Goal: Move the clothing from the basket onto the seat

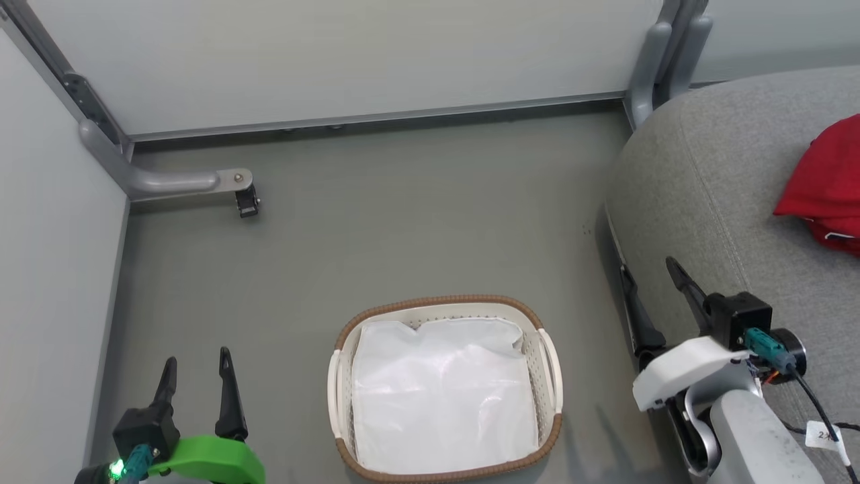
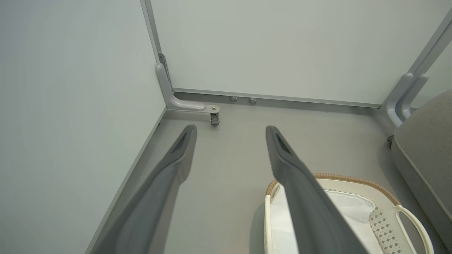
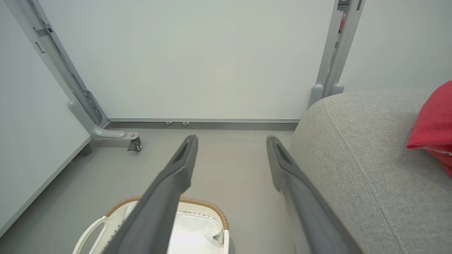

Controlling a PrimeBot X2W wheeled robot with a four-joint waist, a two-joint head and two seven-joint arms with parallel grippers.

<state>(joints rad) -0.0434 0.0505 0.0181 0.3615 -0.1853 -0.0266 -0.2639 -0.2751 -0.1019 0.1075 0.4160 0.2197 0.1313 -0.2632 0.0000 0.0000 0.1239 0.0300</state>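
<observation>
The basket [image 1: 549,366] stands on the floor at the bottom centre of the head view, holding just its white cloth liner [image 1: 440,393]. Red clothing [image 1: 828,181] lies on the grey seat [image 1: 712,181] at the right edge. My left gripper [image 1: 197,370] is open at the lower left, left of the basket, with nothing between its fingers. My right gripper [image 1: 650,272] is open beside the seat's front edge, right of the basket, also empty. The left wrist view shows the basket [image 2: 406,217] at lower right. The right wrist view shows the clothing [image 3: 434,125] on the seat [image 3: 363,148].
Pale partition walls close off the back and left. A grey wall foot with a caster [image 1: 246,202] juts onto the floor at the back left, and another grey post foot [image 1: 648,74] stands by the seat's far corner. Grey floor [image 1: 416,222] lies between basket and wall.
</observation>
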